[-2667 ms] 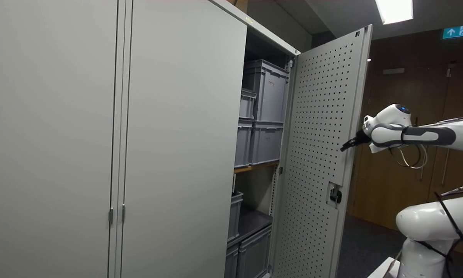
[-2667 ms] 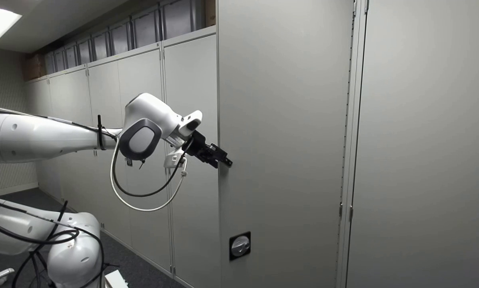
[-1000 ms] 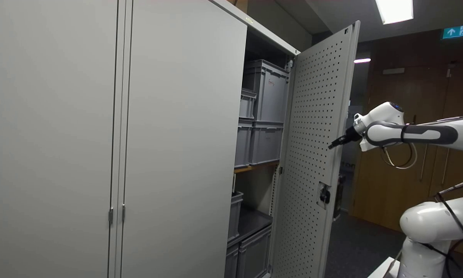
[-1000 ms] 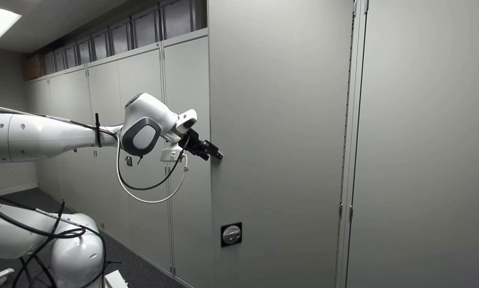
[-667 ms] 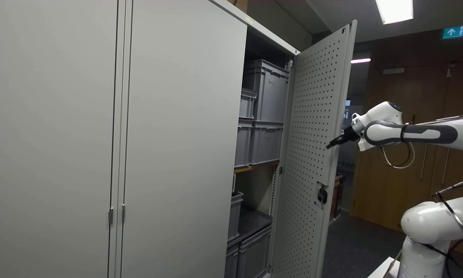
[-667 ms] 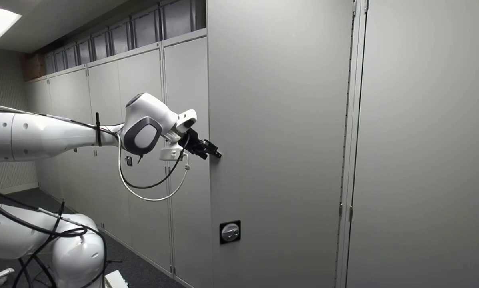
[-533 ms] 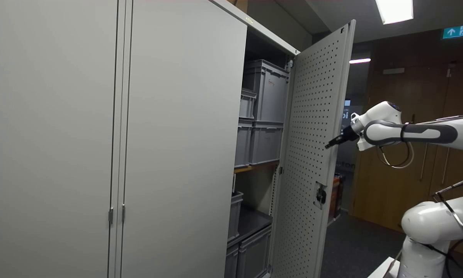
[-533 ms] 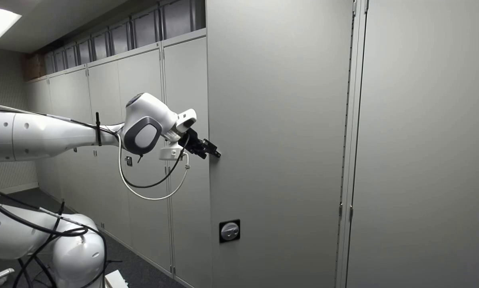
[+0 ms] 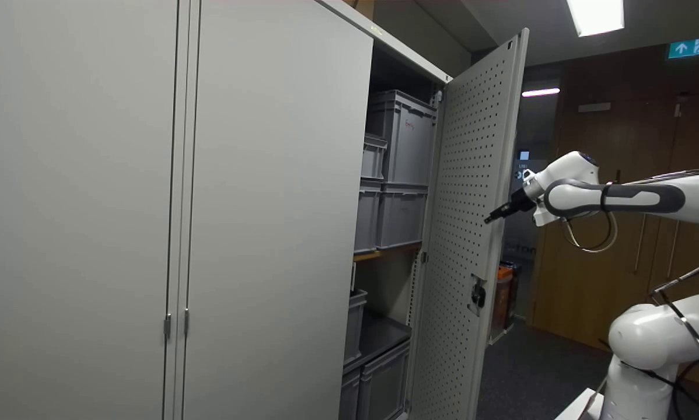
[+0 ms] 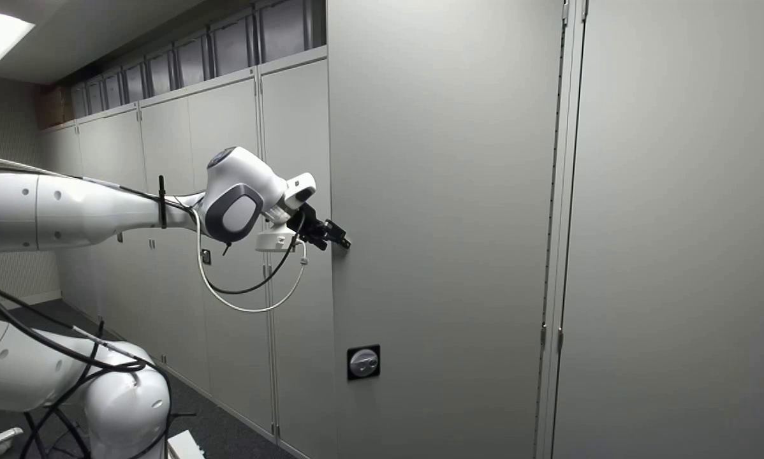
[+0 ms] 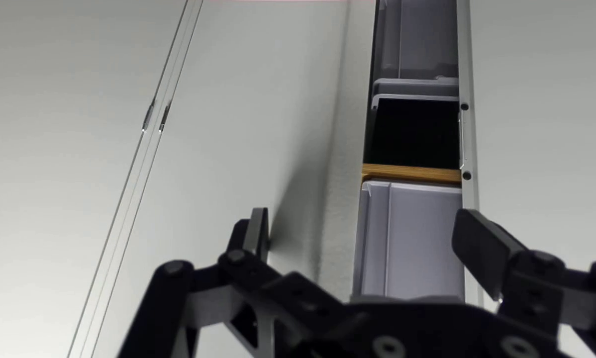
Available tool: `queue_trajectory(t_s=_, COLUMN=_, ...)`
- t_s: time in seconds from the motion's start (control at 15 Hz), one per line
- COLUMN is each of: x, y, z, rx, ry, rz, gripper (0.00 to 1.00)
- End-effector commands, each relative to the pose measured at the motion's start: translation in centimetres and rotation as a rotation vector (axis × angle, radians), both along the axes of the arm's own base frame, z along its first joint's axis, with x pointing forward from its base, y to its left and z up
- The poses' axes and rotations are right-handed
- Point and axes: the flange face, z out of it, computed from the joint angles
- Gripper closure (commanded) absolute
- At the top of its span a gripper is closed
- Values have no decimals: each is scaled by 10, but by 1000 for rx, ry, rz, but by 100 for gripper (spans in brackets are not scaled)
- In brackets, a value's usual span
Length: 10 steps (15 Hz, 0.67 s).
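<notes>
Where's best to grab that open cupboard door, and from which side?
Probably the free upright edge of the door, coming from the side opposite its hinge, with the end effector open astride that edge: the door is thin and stands open, exposed on both sides.

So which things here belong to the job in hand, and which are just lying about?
Job in hand, judging by position:
open cabinet door
fingers, apart, one on each side of the door's free edge; contact unclear

Likely just there:
grey crates
neighbouring closed door
wooden doors in the background
exit sign
</notes>
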Motion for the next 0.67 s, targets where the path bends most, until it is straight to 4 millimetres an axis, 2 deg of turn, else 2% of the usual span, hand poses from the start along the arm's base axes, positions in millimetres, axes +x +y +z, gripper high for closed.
queue_trajectory(t_s=0.0, x=16, y=10, z=11, rx=16, ry=-12, rz=32, gripper=0)
queue_trajectory(t_s=0.6, x=32, y=24, z=17, rx=22, ry=2, rz=65, gripper=0)
